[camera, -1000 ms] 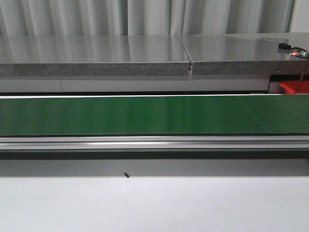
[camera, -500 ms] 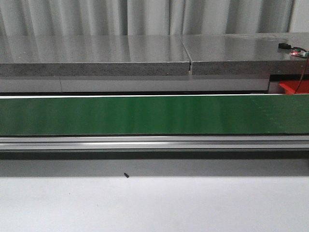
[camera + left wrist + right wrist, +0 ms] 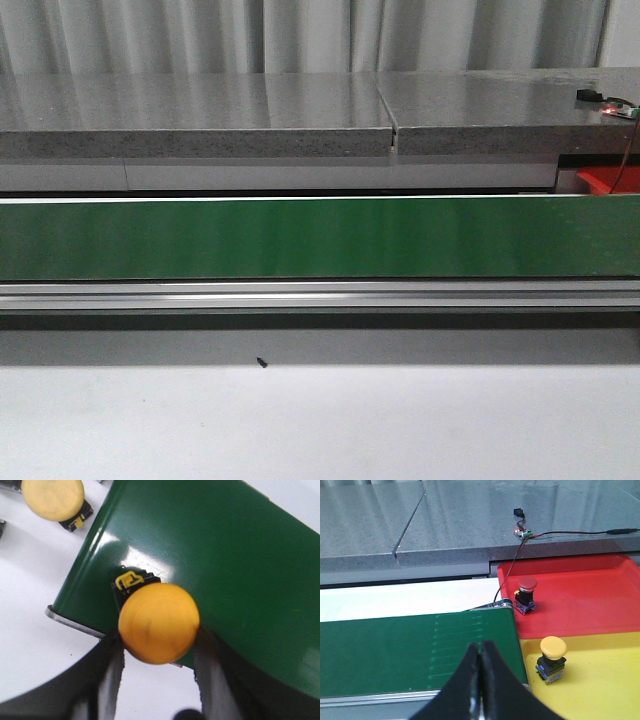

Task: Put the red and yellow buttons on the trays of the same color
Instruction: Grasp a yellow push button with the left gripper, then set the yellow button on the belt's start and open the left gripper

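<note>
In the left wrist view a yellow button [image 3: 159, 622] with a black base sits between my left gripper's [image 3: 159, 634] fingers, which press on both sides of its cap, over the end of the green belt [image 3: 215, 555]. A second yellow button [image 3: 52, 499] stands on the white table beyond. In the right wrist view my right gripper [image 3: 481, 649] is shut and empty above the belt's end. Past it, a red button [image 3: 526, 595] stands on the red tray [image 3: 590, 595] and a yellow button [image 3: 552, 660] on the yellow tray [image 3: 605, 680]. Neither gripper shows in the front view.
The green conveyor belt [image 3: 320, 238] runs across the front view, with an aluminium rail [image 3: 320, 296] before it and grey stone counters [image 3: 200, 115] behind. A small circuit board with a cable [image 3: 522, 532] lies on the counter above the red tray's corner [image 3: 603, 180].
</note>
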Controlling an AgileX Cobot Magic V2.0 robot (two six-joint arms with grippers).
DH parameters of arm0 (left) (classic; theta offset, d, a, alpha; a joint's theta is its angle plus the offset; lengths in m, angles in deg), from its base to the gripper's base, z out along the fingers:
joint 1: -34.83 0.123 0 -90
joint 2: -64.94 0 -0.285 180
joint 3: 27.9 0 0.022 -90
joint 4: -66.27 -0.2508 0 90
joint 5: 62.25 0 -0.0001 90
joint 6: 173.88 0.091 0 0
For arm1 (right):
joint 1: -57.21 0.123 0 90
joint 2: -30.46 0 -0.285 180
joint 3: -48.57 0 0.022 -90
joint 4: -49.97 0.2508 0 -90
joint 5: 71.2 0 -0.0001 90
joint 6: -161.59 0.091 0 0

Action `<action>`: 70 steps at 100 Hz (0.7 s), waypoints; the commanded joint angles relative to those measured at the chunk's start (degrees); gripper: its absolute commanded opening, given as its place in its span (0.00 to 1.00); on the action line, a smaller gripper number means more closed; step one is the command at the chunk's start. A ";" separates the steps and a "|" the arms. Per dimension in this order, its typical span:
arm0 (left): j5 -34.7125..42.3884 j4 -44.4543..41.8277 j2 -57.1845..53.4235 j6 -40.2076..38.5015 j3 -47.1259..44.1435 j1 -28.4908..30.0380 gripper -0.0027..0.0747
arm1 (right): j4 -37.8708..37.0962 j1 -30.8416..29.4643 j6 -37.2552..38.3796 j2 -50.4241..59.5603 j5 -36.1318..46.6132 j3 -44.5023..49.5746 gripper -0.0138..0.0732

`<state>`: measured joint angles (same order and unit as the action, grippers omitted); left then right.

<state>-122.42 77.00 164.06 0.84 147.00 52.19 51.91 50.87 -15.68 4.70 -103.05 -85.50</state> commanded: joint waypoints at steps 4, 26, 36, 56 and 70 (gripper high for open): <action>0.83 1.00 -2.04 0.26 1.47 -0.39 0.68 | -0.26 0.12 -0.27 -0.34 4.04 -1.50 0.09; 0.95 1.00 -3.25 0.26 1.50 -0.39 0.82 | -0.26 0.12 -0.27 -0.34 4.04 -1.50 0.09; 1.15 0.88 -4.41 0.26 1.95 -0.14 0.82 | -0.26 0.12 -0.27 -0.34 4.04 -1.50 0.09; -1.35 0.88 -4.94 0.28 4.40 3.67 0.82 | -0.26 0.12 -0.27 -0.34 4.04 -1.50 0.09; -2.52 0.88 -4.94 1.59 5.25 7.01 0.82 | -0.26 0.12 -0.27 -0.34 4.04 -1.50 0.09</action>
<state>-125.29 77.00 161.52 1.51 150.20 57.67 51.91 50.87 -15.68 4.70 -103.05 -85.50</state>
